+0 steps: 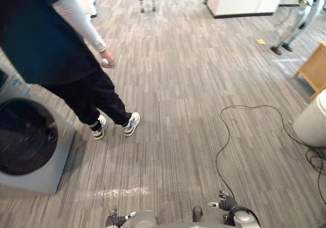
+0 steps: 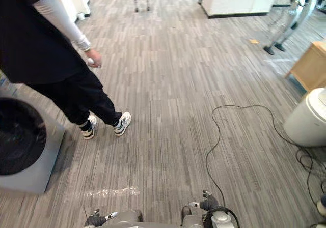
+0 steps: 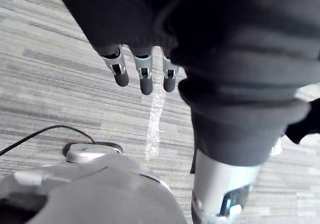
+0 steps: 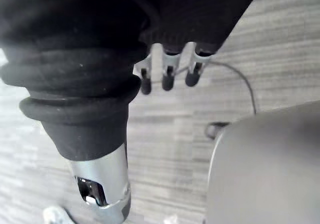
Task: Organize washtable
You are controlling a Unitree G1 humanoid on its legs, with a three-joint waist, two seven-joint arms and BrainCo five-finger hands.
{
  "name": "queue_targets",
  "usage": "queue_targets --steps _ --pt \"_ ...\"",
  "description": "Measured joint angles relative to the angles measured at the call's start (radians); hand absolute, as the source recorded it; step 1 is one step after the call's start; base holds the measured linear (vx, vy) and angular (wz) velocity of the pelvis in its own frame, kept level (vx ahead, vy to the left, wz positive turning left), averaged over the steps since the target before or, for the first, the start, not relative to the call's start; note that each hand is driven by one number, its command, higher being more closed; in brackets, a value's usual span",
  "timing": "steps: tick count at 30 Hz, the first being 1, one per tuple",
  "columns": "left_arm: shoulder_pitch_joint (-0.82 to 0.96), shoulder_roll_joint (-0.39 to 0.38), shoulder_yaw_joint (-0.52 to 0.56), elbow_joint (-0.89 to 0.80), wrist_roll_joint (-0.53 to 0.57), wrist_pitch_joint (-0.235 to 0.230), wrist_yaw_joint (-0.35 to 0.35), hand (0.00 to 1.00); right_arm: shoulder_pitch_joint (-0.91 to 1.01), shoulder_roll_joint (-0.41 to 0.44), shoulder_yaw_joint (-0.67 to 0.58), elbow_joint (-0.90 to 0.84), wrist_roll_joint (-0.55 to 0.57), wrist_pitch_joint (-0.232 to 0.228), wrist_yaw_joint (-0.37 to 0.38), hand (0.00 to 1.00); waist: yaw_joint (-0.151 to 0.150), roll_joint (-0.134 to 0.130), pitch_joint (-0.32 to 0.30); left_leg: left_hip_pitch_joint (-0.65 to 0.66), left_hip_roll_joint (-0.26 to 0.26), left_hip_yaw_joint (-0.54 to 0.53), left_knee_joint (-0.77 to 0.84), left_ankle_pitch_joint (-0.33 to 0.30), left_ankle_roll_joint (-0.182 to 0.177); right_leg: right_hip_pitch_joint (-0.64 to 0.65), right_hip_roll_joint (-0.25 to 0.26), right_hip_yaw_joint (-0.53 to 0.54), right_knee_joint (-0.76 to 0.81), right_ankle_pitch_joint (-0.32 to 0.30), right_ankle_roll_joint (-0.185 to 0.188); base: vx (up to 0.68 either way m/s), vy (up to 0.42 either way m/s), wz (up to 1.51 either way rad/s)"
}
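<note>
Floor (image 1: 178, 111): grey striped planks
Washing machine (image 1: 25, 141): left edge, dark round door
Person (image 1: 46, 39): upper left, beside it
Left hand (image 3: 145, 76): bottom edge, fingers straight, side by side
Right hand (image 4: 167, 76): bottom edge, fingers straight, side by side

Matt grey floor (image 1: 178, 111) of streaked planks carries one glossy strip (image 1: 119, 191). The washing machine (image 1: 35, 179) has a smooth grey casing and a dark glossy door (image 1: 23, 136). A person (image 1: 46, 39) wears dark cloth. The bin (image 1: 313, 121) looks like smooth pale plastic and the cabinet (image 1: 313, 67) like light wood. The left hand (image 3: 145, 74) has shiny silver fingers, matt dark tips and a ribbed rubbery cover (image 3: 240, 59).
</note>
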State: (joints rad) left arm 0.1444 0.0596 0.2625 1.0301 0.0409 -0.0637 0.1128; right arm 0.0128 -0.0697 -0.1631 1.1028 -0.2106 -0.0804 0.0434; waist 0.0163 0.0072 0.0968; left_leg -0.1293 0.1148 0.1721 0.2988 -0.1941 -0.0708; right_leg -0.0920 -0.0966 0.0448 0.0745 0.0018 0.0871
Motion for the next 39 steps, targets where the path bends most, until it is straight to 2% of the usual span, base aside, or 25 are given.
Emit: queue_targets --steps 2,4,5,7,12,16,19,24,25,26,27,28,29,30,31,32,33,34,35,37,38,39 --pt "-0.006 0.015 -0.030 0.002 0.001 0.000 0.001 0.00 0.003 0.010 -0.019 0.001 0.004 0.004 0.001 0.00 0.002 -0.020 -0.005 -0.013 -0.031 0.023 0.025 -0.022 0.046 0.003 -0.034 0.015 -0.020 0.015 0.022 0.05 0.369 -0.17" --pt "-0.003 0.019 -0.039 0.004 0.004 0.001 0.001 0.00 0.004 0.016 -0.024 0.001 0.007 0.013 0.001 0.00 0.002 -0.012 -0.001 -0.010 -0.048 0.051 0.045 -0.051 0.080 0.008 -0.056 0.022 -0.038 0.021 0.029 0.02 0.292 -0.36" --pt "-0.001 0.024 -0.058 0.003 0.010 0.000 0.000 0.00 0.004 0.021 -0.023 0.000 0.010 0.016 0.001 0.00 0.006 -0.021 -0.006 0.007 -0.056 0.075 0.037 -0.062 0.091 0.016 -0.066 -0.014 -0.037 0.039 0.030 0.04 0.162 -0.43" --pt "0.008 0.025 -0.064 0.003 0.011 0.000 -0.002 0.00 0.005 0.027 -0.011 -0.001 0.014 0.018 0.003 0.00 0.004 -0.022 -0.009 0.044 -0.070 0.092 0.000 -0.061 0.094 0.025 -0.075 -0.075 -0.045 0.063 0.022 0.04 0.172 -0.44" --pt "0.008 0.040 -0.098 0.024 0.012 0.001 -0.006 0.00 0.022 0.031 0.014 -0.018 0.025 0.018 0.003 0.00 -0.001 -0.031 -0.043 0.094 -0.124 0.095 -0.093 -0.033 0.105 0.059 -0.113 -0.124 -0.101 0.074 0.031 0.11 0.096 0.02" --pt "0.010 0.036 -0.096 0.028 0.012 0.002 -0.005 0.00 0.025 0.032 0.014 -0.007 0.028 0.020 0.002 0.00 0.001 -0.031 -0.045 0.153 -0.122 0.057 -0.126 -0.030 0.100 0.129 -0.107 -0.183 -0.113 0.074 0.031 0.09 0.010 0.25" --pt "0.011 0.038 -0.096 0.036 0.011 0.001 -0.006 0.00 0.025 0.035 0.015 0.002 0.037 0.020 0.002 0.00 0.001 -0.035 -0.053 0.178 -0.120 0.051 -0.157 -0.021 0.085 0.143 -0.103 -0.208 -0.113 0.074 0.031 0.02 -0.005 0.07" --pt "0.011 0.043 -0.092 0.039 0.011 0.003 -0.006 0.00 0.025 0.042 0.015 0.008 0.043 0.018 0.001 0.00 0.000 -0.044 -0.055 0.172 -0.111 0.041 -0.141 -0.021 0.084 0.152 -0.097 -0.237 -0.111 0.073 0.031 -0.02 -0.015 0.08" --pt "0.012 0.044 -0.082 0.038 0.011 0.003 -0.007 0.00 0.025 0.045 0.015 0.008 0.044 0.017 0.001 0.00 -0.001 -0.047 -0.053 0.158 -0.107 0.028 -0.108 -0.026 0.077 0.159 -0.097 -0.248 -0.109 0.070 0.028 -0.06 -0.085 0.38" --pt "0.012 0.040 -0.053 0.036 0.010 0.003 -0.008 0.00 0.025 0.046 0.016 0.009 0.045 0.015 0.002 0.00 -0.002 -0.051 -0.048 0.110 -0.086 0.014 0.001 -0.051 0.038 0.167 -0.087 -0.273 -0.091 0.042 -0.008 -0.06 -0.112 0.43" --pt "0.014 0.042 -0.049 0.035 0.010 0.003 -0.008 0.00 0.026 0.048 0.017 0.010 0.045 0.013 0.003 0.00 -0.001 -0.041 -0.039 0.080 -0.072 0.007 0.068 -0.062 0.021 0.172 -0.078 -0.279 -0.080 0.006 -0.029 -0.06 -0.140 0.53" --pt "0.015 0.044 -0.030 0.031 0.009 0.003 -0.009 0.00 0.026 0.052 0.018 0.010 0.045 0.011 0.003 0.00 -0.002 -0.051 -0.030 0.025 -0.050 -0.007 0.192 -0.072 0.005 0.186 -0.054 -0.279 -0.060 -0.048 -0.050 -0.05 -0.191 0.55" --pt "0.015 0.041 0.009 0.018 0.007 0.006 -0.010 0.00 0.025 0.045 0.021 0.008 0.047 0.008 0.004 0.00 0.001 -0.050 -0.011 -0.055 -0.004 -0.004 0.380 -0.071 0.006 0.217 -0.032 -0.301 -0.056 -0.082 -0.030 -0.07 -0.179 0.53" --pt "0.018 0.035 0.026 0.016 -0.001 0.009 -0.007 0.00 0.024 0.039 0.023 0.006 0.051 0.008 0.004 0.00 0.006 -0.034 0.001 -0.083 0.031 0.003 0.463 -0.067 0.007 0.233 -0.013 -0.311 -0.058 -0.089 -0.023 -0.12 -0.125 0.42" --pt "0.034 0.024 0.031 0.014 -0.015 0.011 -0.001 0.00 0.024 0.034 0.020 0.004 0.054 0.009 0.002 0.00 0.018 -0.027 0.019 -0.113 0.073 0.024 0.563 -0.038 -0.022 0.268 0.007 -0.318 -0.057 -0.098 -0.011 -0.11 -0.025 0.21" --pt "0.049 0.029 0.034 0.017 -0.026 0.016 -0.002 0.00 0.027 0.028 0.020 0.000 0.052 0.010 0.002 0.00 0.031 -0.059 0.031 -0.136 0.077 0.049 0.605 -0.005 -0.010 0.284 -0.016 -0.315 -0.058 -0.113 -0.009 -0.08 -0.010 0.15" --pt "0.055 0.024 0.037 0.017 -0.028 0.016 -0.001 0.00 0.019 0.030 0.022 -0.003 0.052 0.011 0.002 0.00 0.030 -0.059 0.031 -0.142 0.073 0.055 0.593 -0.015 0.002 0.282 -0.020 -0.310 -0.056 -0.116 -0.014 0.00 -0.003 0.08" --pt "0.066 0.018 0.044 0.016 -0.029 0.017 -0.007 0.00 0.018 0.009 0.022 -0.008 0.052 0.015 0.001 0.00 0.030 -0.050 0.034 -0.169 0.054 0.071 0.503 -0.048 0.018 0.264 -0.033 -0.298 -0.054 -0.116 -0.014 0.03 0.031 0.00" --pt "0.071 0.010 0.044 0.015 -0.029 0.017 -0.008 0.00 0.013 -0.002 0.022 -0.008 0.052 0.018 0.002 0.00 0.032 -0.052 0.032 -0.182 0.040 0.074 0.437 -0.050 0.022 0.248 -0.042 -0.290 -0.053 -0.116 -0.014 0.05 0.104 -0.22" --pt "0.080 -0.023 0.045 0.021 -0.030 0.024 -0.015 0.00 0.014 -0.025 0.023 -0.029 0.051 0.018 0.002 0.00 0.053 -0.007 0.063 -0.218 0.012 0.054 0.162 -0.030 0.009 0.207 -0.064 -0.239 -0.055 -0.127 0.003 0.11 0.201 -0.56" --pt "0.081 -0.028 0.047 0.022 -0.030 0.025 -0.018 0.00 0.014 -0.028 0.018 -0.030 0.055 0.020 0.003 0.00 0.055 -0.003 0.069 -0.223 0.007 0.056 0.145 0.016 0.021 0.207 -0.074 -0.227 -0.063 -0.132 0.012 0.24 0.275 -0.53" --pt "0.094 -0.030 0.045 0.023 -0.030 0.026 -0.022 0.00 0.010 -0.036 0.027 -0.031 0.051 0.019 0.003 0.00 0.060 0.001 0.064 -0.224 -0.011 0.080 0.145 0.027 0.047 0.208 -0.082 -0.205 -0.071 -0.148 0.032 0.31 0.228 -0.23"
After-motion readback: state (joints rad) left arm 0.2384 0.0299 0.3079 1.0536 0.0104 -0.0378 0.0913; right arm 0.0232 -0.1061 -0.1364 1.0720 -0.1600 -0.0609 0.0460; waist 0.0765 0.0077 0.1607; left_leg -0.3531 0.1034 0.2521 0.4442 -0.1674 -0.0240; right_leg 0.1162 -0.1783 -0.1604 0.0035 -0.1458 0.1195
